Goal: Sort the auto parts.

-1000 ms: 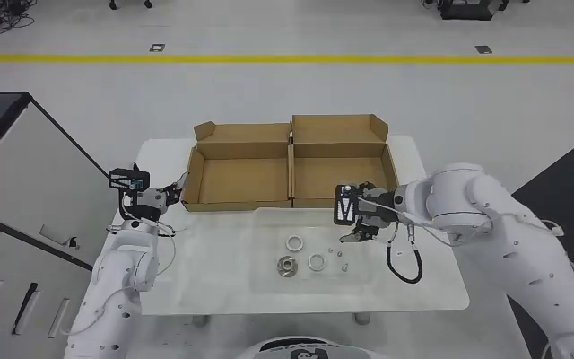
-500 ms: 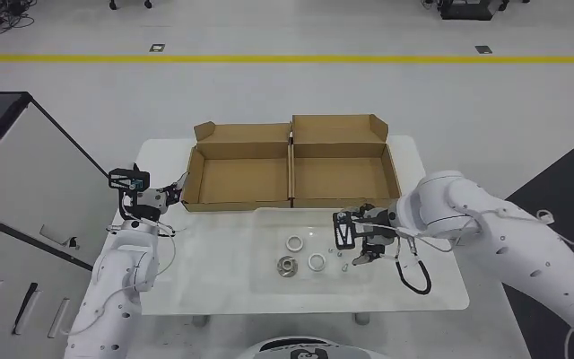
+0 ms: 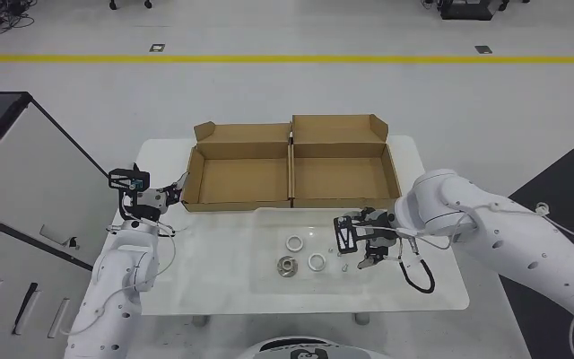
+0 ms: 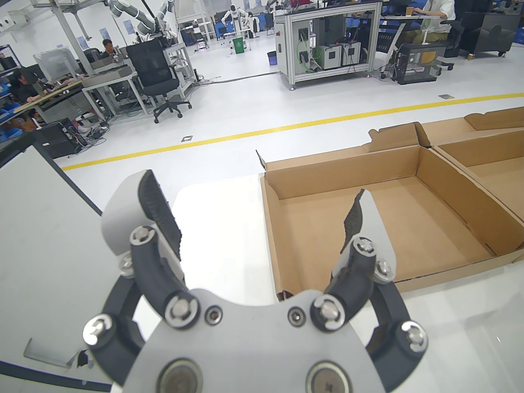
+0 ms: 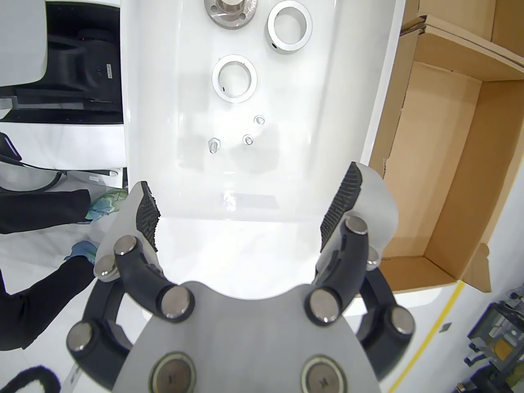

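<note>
On the white tray [image 3: 269, 224] lie a flanged metal hub [image 3: 286, 266], two metal rings [image 3: 294, 241] [image 3: 317, 261] and a few small bolts [image 3: 344, 260]. My right gripper [image 3: 360, 248] hangs open at the tray's right end, just right of the bolts. The right wrist view has the hub [image 5: 231, 1], the rings [image 5: 290, 27] [image 5: 234, 79] and the bolts [image 5: 247, 140] ahead of the open right gripper [image 5: 249, 206], nothing between its fingers. My left gripper [image 3: 175, 193] [image 4: 262, 214] is open at the left box's [image 4: 389, 214] outer wall.
Two open cardboard boxes stand side by side behind the tray, the left box [image 3: 242, 179] and the right box [image 3: 345, 178], both with bare floors. A white panel [image 3: 45, 179] stands off the table's left side.
My right gripper has come from the right box's front wall toward the table's near side, to the tray's right end by the bolts. The left arm has not moved.
</note>
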You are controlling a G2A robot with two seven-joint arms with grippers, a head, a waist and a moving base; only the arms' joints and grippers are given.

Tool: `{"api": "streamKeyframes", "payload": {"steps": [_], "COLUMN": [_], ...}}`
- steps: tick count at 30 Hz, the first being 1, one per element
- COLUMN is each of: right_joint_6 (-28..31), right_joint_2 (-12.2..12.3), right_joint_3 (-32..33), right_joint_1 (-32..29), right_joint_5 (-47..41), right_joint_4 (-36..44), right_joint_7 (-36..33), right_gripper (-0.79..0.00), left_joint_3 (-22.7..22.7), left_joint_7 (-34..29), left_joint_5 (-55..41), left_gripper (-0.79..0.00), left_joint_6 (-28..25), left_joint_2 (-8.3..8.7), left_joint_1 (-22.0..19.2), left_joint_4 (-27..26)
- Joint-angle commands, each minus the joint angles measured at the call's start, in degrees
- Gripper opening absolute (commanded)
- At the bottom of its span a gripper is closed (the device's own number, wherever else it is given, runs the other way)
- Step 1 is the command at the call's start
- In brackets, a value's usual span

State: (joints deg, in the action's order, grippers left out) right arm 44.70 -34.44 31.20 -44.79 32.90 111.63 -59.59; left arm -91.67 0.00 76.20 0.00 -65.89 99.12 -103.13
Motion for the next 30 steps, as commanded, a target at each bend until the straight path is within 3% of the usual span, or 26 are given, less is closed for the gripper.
{"api": "streamKeyframes", "payload": {"steps": [1,9,15,23,30], "right_joint_6": [-0.01,-0.25,-5.24,-12.45,-13.01], "right_joint_2": [0.00,-0.02,-0.80,-3.53,-6.48], "right_joint_3": [0.00,-0.01,-1.37,-7.66,-12.01], "right_joint_1": [0.00,-0.04,1.24,6.06,8.58], "right_joint_5": [-0.01,0.16,1.31,2.37,2.06], "right_joint_4": [0.00,0.14,4.40,4.97,2.86], "right_joint_7": [-0.01,0.00,-5.24,-12.44,-13.01], "right_gripper": [0.000,0.000,0.000,0.000,0.000], "left_joint_3": [0.00,0.00,0.00,0.00,0.00], "left_joint_7": [0.00,0.00,0.00,0.00,0.00], "left_joint_5": [0.00,0.00,0.00,0.00,0.00], "left_gripper": [0.000,0.000,0.000,0.000,0.000], "left_joint_6": [0.00,0.00,0.00,0.00,0.00], "left_joint_2": [0.00,0.00,0.00,0.00,0.00], "left_joint_1": [0.00,0.00,0.00,0.00,0.00], "left_joint_4": [0.00,0.00,0.00,0.00,0.00]}}
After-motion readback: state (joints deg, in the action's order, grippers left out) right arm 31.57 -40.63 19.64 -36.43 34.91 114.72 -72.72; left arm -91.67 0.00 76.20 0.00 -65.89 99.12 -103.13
